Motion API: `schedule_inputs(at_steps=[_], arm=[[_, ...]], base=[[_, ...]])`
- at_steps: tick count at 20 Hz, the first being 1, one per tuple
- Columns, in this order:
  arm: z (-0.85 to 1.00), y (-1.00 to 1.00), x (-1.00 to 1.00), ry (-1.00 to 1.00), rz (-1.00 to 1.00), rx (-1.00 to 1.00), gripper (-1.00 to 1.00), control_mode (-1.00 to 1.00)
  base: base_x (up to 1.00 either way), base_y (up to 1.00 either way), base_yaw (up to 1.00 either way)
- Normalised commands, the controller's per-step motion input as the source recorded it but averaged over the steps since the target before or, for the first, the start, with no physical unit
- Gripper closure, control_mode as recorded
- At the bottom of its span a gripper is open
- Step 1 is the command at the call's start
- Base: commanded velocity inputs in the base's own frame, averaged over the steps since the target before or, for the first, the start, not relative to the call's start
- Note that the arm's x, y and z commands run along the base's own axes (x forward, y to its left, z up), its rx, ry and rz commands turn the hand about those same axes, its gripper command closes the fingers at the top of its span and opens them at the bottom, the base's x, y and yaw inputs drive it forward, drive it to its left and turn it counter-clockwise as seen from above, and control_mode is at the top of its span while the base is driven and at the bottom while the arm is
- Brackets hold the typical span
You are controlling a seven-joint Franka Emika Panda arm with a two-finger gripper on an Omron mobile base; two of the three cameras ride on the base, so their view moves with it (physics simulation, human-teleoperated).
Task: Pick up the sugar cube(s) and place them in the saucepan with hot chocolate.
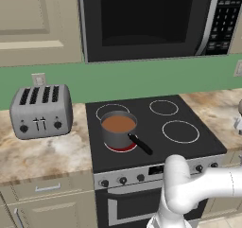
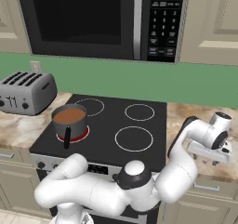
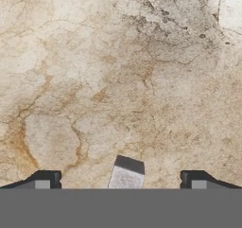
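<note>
Over on the counter to the right of the stove [image 2: 107,125], the Franka's arm is bent down with its hand close above the marbled countertop [image 3: 118,71], while the microwave [image 2: 93,21] and the silver toaster [image 1: 41,111] sit well away from it, up and off to the hand's far side. From the hand, the saucepan [image 1: 118,132] is well apart too, across the cooktop on the front left burner, whose ring glows red under it; its black stick handle runs toward the stove's front edge and a little toward the hand's side, and that is its long axis. Hot chocolate [image 1: 118,124] fills it, flat and reddish-brown, with nothing white on the surface that I can make out. The gripper [image 3: 121,179] is spread wide, holding nothing, one dark fingertip on either side of a single pale sugar cube [image 3: 125,176], which lies on the stone between them, nearer the middle than either tip and turned slightly askew. So I'd judge the job barely begun: the cube is not yet gripped, and the closing, the lift, the carry and the drop are all left.
</note>
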Motion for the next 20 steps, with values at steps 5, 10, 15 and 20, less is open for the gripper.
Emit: schedule_inputs(at_steps=[5,10,15,20], arm=[[0.00,0.05,0.08,0.00,0.00,-0.01,-1.00,-1.00],[-0.02,0.00,0.00,0.00,0.00,0.00,-1.00,-1.00],[-0.03,0.00,0.00,0.00,0.00,0.00,-1.00,-1.00],[0.00,-0.05,0.00,0.00,0.00,0.00,-1.00,-1.00]], base=[[0.00,0.00,0.00],[0.00,0.00,0.00],[0.00,0.00,0.00],[0.00,0.00,0.00]])
